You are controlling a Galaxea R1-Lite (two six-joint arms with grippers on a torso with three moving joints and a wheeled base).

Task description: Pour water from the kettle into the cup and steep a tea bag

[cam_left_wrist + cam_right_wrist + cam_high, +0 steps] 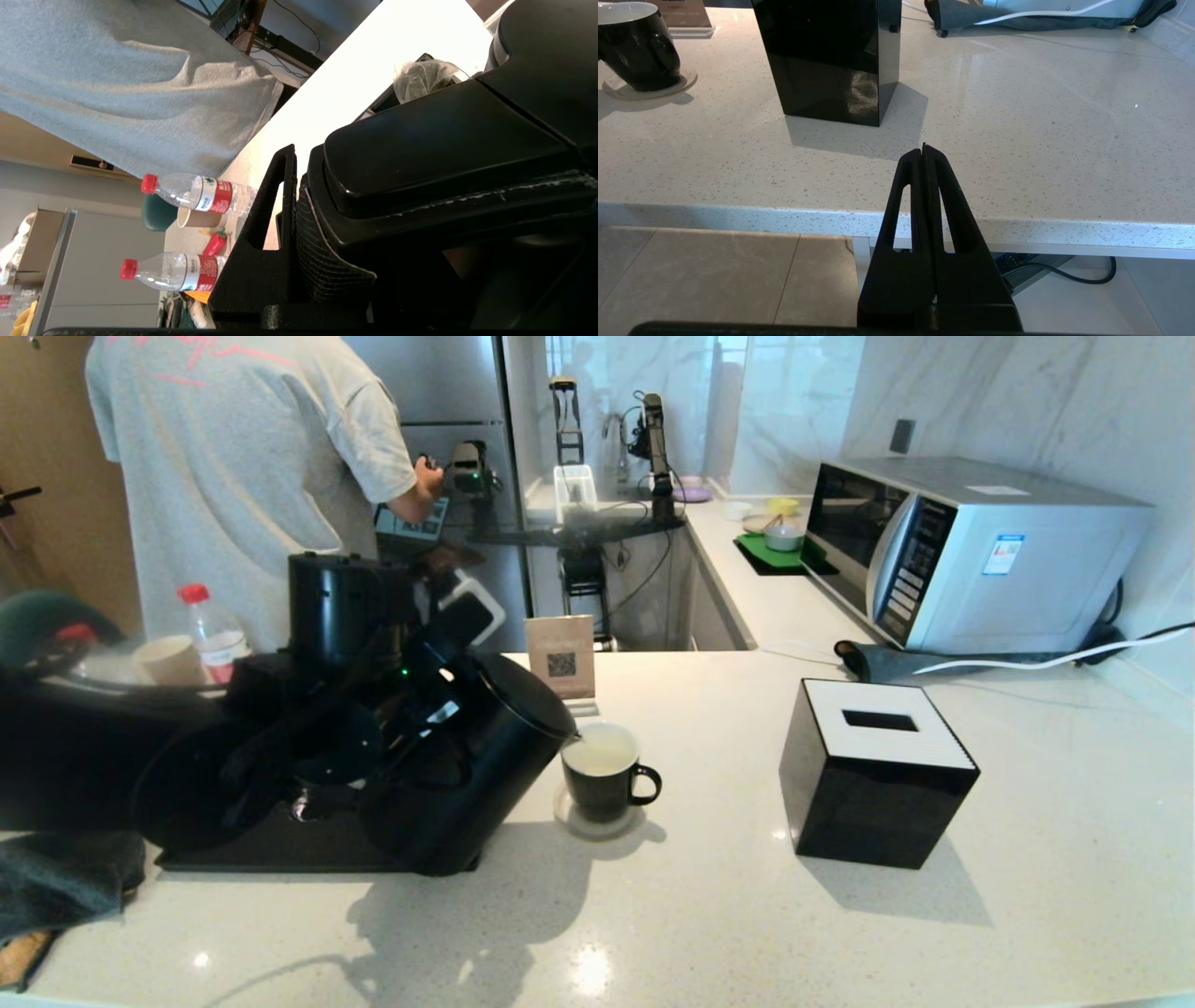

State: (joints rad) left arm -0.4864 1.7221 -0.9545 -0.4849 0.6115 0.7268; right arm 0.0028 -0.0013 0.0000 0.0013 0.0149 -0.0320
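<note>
The matte-black kettle (471, 775) is tipped over to the right, its spout at the rim of the small black cup (605, 786). A thin stream runs into the pale yellowish water (602, 751) inside the cup. My left gripper (420, 709) is shut on the kettle's loop handle (444, 154); one finger (280, 196) presses against it and the other is hidden. A greyish-white translucent pouch that looks like the tea bag (423, 77) lies beyond the kettle by a black tray. My right gripper (923, 148) is shut and empty, parked low at the counter's front edge.
The cup stands on a round coaster (574, 823). A black tissue box (878, 775) stands right of the cup, and a QR sign (560, 658) stands behind it. A black tray (261, 854), bottles (213, 635) and a paper cup (168, 658) are left. A person (243, 476) stands behind; a microwave (971, 551) is far right.
</note>
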